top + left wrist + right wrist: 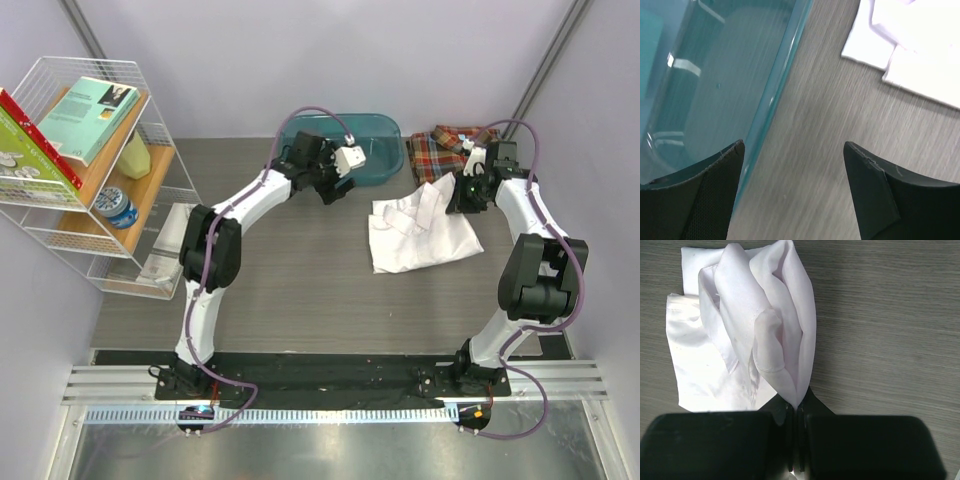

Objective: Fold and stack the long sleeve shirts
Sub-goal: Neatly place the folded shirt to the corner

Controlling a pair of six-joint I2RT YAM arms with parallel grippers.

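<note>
**While the right gripper (pixel 795 410) pinched the white shirt (pixel 745 335), the left gripper (pixel 792 147) hung open**

Where the white shirt lay, right of centre on the grey table (pixel 300 290), I saw it partly folded, with one bunched fold of cloth raised off the flat part. My right gripper's jaws were clamped together on the tip of that fold, with cloth caught between them. Just behind the white shirt, the plaid shirt (pixel 455 148) sat crumpled near the back wall. I could not tell whether the two touched. To its left stood the teal tub (pixel 385 150). My left gripper hovered over the table beside the tub's rim, jaws spread with nothing between them, apart from the white shirt. A wire shelf (pixel 90 170) holding books stood at the far left.
</note>
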